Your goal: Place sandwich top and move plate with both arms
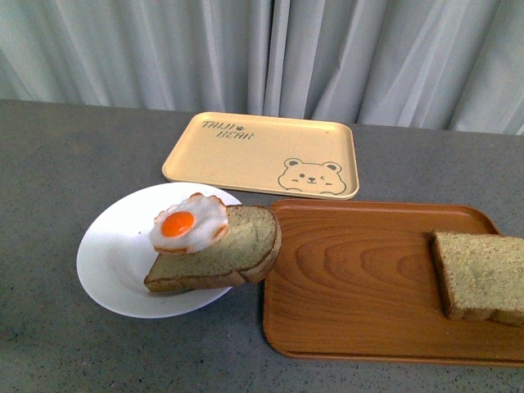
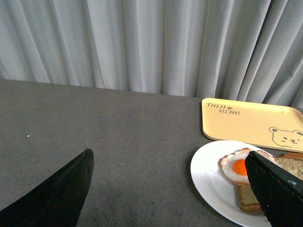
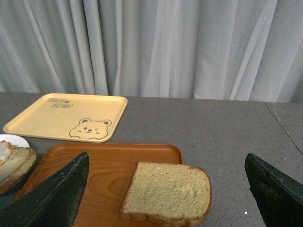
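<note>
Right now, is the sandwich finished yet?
Not yet. Done: the fried egg sits on the bottom slice on the plate. In hand: nothing, the left gripper and right gripper are both open and empty. Left: the sandwich top lies on the wooden tray; it must go over the egg, then the plate gets moved.

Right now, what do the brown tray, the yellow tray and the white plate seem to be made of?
brown tray: wood or a wood-look laminate, with curved grain lines and a smooth satin sheen.
yellow tray: probably moulded plastic, an even matte colour with a printed bear and lettering.
white plate: smooth plain white, ceramic or melamine; the look leaves that open.
</note>
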Action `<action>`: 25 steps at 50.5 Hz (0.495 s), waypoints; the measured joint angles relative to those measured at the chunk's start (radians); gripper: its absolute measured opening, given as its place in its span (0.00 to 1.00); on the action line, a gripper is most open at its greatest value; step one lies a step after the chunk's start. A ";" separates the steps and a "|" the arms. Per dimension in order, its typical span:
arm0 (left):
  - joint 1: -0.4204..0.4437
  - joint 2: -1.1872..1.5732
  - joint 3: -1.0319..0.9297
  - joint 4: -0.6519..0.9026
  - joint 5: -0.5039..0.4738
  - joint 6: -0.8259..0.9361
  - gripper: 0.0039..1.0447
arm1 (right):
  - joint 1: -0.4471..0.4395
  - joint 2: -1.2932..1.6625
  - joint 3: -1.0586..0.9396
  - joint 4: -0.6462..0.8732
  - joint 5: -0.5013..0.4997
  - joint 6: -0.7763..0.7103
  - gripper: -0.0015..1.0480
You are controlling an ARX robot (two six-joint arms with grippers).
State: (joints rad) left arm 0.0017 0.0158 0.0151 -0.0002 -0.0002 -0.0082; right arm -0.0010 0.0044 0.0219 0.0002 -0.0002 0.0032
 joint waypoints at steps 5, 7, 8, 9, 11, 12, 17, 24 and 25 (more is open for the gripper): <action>0.000 0.000 0.000 0.000 0.000 0.000 0.92 | 0.000 0.000 0.000 0.000 0.000 0.000 0.91; 0.000 0.000 0.000 0.000 0.000 0.000 0.92 | 0.000 0.000 0.000 0.000 0.000 0.000 0.91; 0.000 0.000 0.000 0.000 0.000 0.000 0.92 | 0.000 0.000 0.000 0.000 0.000 0.000 0.91; 0.000 0.000 0.000 0.000 0.000 0.000 0.92 | 0.000 0.000 0.000 0.000 0.000 0.000 0.91; 0.000 0.000 0.000 0.000 0.000 0.000 0.92 | 0.000 0.000 0.000 0.000 0.000 0.000 0.91; 0.000 0.000 0.000 0.000 0.000 0.000 0.92 | 0.000 0.000 0.000 0.000 0.000 0.000 0.91; 0.000 0.000 0.000 0.000 0.000 0.000 0.92 | 0.000 0.000 0.000 0.000 0.000 0.000 0.91; 0.000 0.000 0.000 0.000 0.000 0.000 0.92 | 0.000 0.000 0.000 0.000 0.000 0.000 0.91; 0.000 0.000 0.000 0.000 0.000 0.000 0.92 | 0.000 0.000 0.000 0.000 0.000 0.000 0.91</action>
State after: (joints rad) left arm 0.0017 0.0158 0.0151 -0.0002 -0.0002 -0.0082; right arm -0.0010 0.0044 0.0219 0.0002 -0.0002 0.0032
